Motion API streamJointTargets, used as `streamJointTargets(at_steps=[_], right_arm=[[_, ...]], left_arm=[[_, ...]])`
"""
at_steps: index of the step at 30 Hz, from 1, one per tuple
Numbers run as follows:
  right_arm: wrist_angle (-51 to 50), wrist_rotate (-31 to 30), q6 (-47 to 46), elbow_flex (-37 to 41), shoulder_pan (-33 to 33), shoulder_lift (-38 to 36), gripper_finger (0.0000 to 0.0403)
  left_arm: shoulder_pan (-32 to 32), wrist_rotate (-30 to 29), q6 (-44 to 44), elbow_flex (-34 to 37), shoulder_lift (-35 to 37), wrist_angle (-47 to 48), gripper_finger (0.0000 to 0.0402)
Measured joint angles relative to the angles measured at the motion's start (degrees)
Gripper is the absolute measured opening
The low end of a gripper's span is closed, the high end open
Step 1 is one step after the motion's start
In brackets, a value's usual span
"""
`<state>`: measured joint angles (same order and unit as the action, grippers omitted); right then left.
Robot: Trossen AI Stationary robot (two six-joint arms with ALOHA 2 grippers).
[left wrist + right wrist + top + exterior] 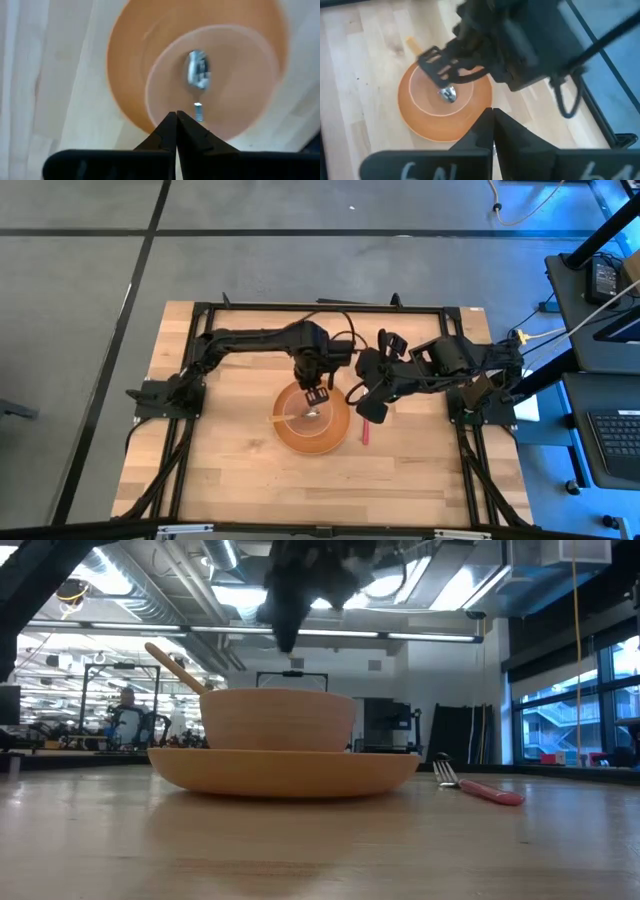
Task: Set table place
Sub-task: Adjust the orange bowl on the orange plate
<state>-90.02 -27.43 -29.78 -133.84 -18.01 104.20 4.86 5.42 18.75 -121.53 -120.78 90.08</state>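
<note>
Place setting, four pieces, on the plank worktop point(220, 470): orange plate point(340, 434) with a pale-orange bowl point(277, 719) seated inside it, directly beneath the left hand point(318, 394); a wooden-handled spoon point(175, 666) resting in the bowl, its metal head point(197, 70) on the bowl floor straight ahead of the left hand's fingertips, its handle leaning out over the rim on the side away from the right hand point(372, 410); a red-handled fork point(480, 786) lying flat on the worktop just beside the plate, below the right hand. Left hand: fingers pressed together, holding nothing, hovering above the bowl. Right hand: fingers likewise together and empty, near the plate's edge above the fork. Handling, as judged: plate and bowl rigid, smooth-walled, probably light, liable to slide as a stack if nudged; best pinched at the rim. Spoon stiff and light, wooden handle offering better friction than the slick metal head; take it on the raised handle. Fork thin and low to the worktop; take it across the red handle, mid-length
</note>
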Motion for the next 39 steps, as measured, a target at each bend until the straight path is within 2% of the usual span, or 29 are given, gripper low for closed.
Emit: streamJointTargets(at_steps=[7, 11, 15, 20, 28, 32, 39], right_arm=[[0.01, 0.01, -3.04, 0.0, -1.21, 0.0, 0.0012], [0.0, -1.61, -2.93, 0.0, -1.43, 0.0, 0.0012], [0.0, -2.94, -2.66, 0.0, -1.41, 0.0, 0.0012], [0.0, -2.94, -2.47, 0.0, -1.41, 0.0, 0.0012], [0.0, -2.96, -1.45, 0.0, -1.41, 0.0, 0.0012], [0.0, -2.96, -1.25, 0.0, -1.41, 0.0, 0.0012], [0.0, -2.96, -1.22, 0.0, -1.41, 0.0, 0.0012]], left_arm=[[-0.05, -0.14, 2.04, 12.73, -0.04, 0.0, 0.0001], [-1.03, -0.84, 2.13, 17.21, -0.03, 0.05, 0.0], [-1.85, -2.3, 3.29, 17.58, -0.01, -0.06, 0.0], [-3.05, -0.04, 3.87, 17.6, -0.01, -0.06, 0.0], [-4.65, 0.06, 4.86, 17.59, -0.01, -0.06, 0.0], [-4.6, -2.74, 5.53, 18.59, 0.03, -0.1, 0.0], [-4.64, -0.46, 5.23, 20.95, 0.79, -0.06, 0.0]])
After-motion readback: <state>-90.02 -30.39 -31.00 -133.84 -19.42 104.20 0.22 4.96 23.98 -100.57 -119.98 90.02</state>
